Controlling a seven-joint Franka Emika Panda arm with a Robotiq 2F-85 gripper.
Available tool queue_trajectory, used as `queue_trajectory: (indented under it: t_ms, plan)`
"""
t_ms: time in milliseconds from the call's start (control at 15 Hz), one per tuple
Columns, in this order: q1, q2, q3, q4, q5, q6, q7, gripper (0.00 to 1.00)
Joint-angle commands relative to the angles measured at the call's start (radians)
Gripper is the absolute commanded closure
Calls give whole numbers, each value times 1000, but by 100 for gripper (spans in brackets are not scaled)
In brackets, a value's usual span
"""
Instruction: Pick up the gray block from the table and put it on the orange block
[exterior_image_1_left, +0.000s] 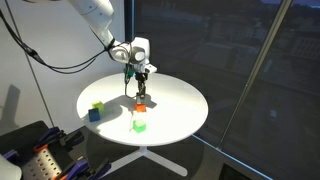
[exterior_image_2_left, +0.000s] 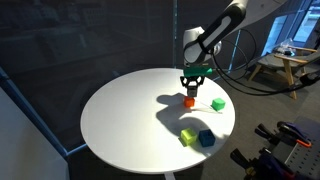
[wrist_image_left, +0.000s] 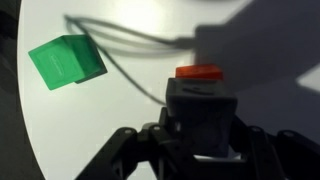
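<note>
My gripper (wrist_image_left: 202, 140) is shut on the gray block (wrist_image_left: 200, 105), which fills the space between the fingers in the wrist view. The orange block (wrist_image_left: 199, 72) shows just beyond the gray block's edge. In both exterior views the gripper (exterior_image_1_left: 140, 88) (exterior_image_2_left: 191, 87) hangs straight over the orange block (exterior_image_1_left: 141, 107) (exterior_image_2_left: 189, 101) on the round white table (exterior_image_1_left: 180, 100) (exterior_image_2_left: 120, 115). The gray block sits just over the orange one; I cannot tell whether they touch.
A bright green cube (wrist_image_left: 66, 62) (exterior_image_1_left: 139, 124) (exterior_image_2_left: 218, 103) lies close to the orange block. A blue cube (exterior_image_1_left: 94, 114) (exterior_image_2_left: 206, 138) and a yellow-green cube (exterior_image_1_left: 98, 105) (exterior_image_2_left: 187, 136) sit together near the table's rim. Dark glass walls stand behind the table.
</note>
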Motion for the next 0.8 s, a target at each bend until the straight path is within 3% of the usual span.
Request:
queue_trajectory:
  t_ms: [0, 733]
  plan:
    - [12, 19, -12, 42, -4, -12, -1, 71]
    - [19, 44, -20, 59, -5, -16, 0, 71]
